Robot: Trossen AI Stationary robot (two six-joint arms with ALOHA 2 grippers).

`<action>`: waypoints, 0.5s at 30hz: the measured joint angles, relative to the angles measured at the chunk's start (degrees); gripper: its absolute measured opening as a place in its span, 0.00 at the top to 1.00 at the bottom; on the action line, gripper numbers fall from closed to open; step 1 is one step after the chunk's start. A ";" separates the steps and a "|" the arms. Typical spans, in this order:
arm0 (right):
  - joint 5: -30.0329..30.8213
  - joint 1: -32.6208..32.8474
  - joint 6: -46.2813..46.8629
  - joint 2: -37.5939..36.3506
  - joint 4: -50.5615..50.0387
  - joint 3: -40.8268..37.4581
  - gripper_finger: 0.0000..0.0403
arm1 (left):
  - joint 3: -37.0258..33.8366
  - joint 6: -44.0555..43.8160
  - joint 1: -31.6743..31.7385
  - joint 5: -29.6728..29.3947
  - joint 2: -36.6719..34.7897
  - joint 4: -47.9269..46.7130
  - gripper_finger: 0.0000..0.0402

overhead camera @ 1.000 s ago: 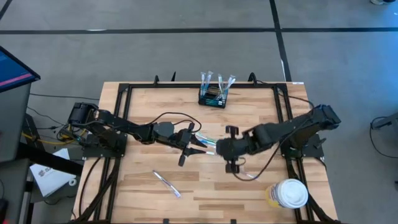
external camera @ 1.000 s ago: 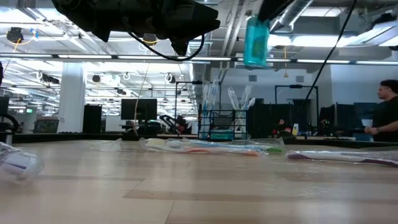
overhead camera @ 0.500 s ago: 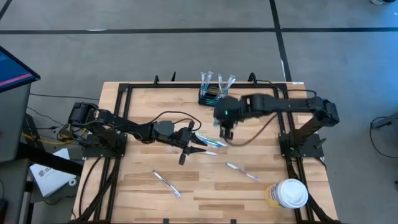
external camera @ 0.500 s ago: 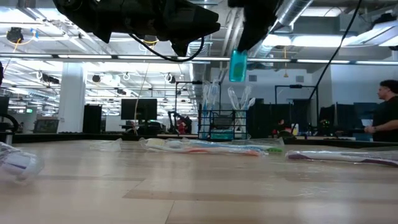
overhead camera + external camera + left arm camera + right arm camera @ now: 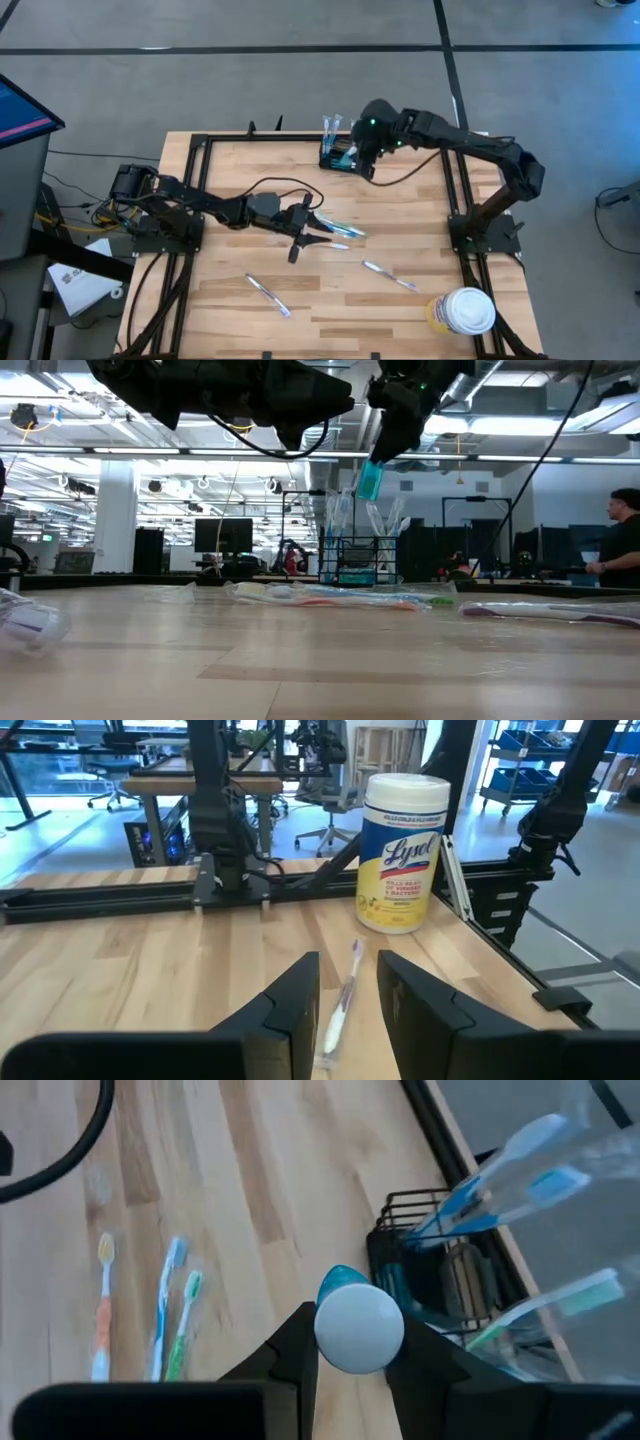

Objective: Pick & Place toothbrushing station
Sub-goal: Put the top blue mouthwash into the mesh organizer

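right gripper: mine (image 5: 372,140) – up over the far edge of the table, directly above the toothbrushing station; fingers (image 5: 298,1348) clamped on a small teal tube with a white cap (image 5: 358,1325).
tube: one – hangs tilted from my jaws in the low view (image 5: 370,479), cap toward my wrist camera, just above the holder's rim, not touching it.
toothbrushing station: one small black wire-mesh box (image 5: 339,160), at the far edge of the wooden table (image 5: 230,300), near its middle; upright.
brushes in station: four wrapped toothbrushes (image 5: 500,1160) standing in it, heads up, blue and teal, leaning outward.
left gripper: mine too (image 5: 310,228) – well above the table centre, well apart from the station; fingers (image 5: 300,1010) parted with a narrow gap, nothing between them.
loose brushes, centre: three side by side on the wood (image 5: 165,1310) – orange, blue, green – just beside my left fingertips.
loose brushes, wrapped: two more – one near the front left (image 5: 268,296), one toward the front right (image 5: 390,276); the latter lies just ahead of my left fingers (image 5: 343,995).
brush count: nine total – four in the station, five on the table.
wipes tub: one yellow Lysol canister with white lid (image 5: 462,311), upright at the front right corner.
person: one at the right margin of the low view (image 5: 620,550), beyond the table.
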 joint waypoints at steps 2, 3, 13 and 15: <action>-1.43 -2.07 -0.86 0.02 0.03 0.00 0.80 | 0.00 -0.11 0.49 -0.01 -0.01 -0.09 0.75; -1.87 -3.02 -1.48 0.21 0.04 0.00 0.80 | 0.00 -0.17 0.70 -0.02 -0.02 -0.18 0.75; -5.75 -9.31 -3.91 5.66 4.13 -0.07 0.80 | 0.00 -0.19 1.22 0.00 -0.02 -1.60 0.75; -6.37 -10.02 -4.07 7.11 5.02 -0.07 0.80 | 0.00 -0.17 1.22 0.00 -0.02 -1.57 0.75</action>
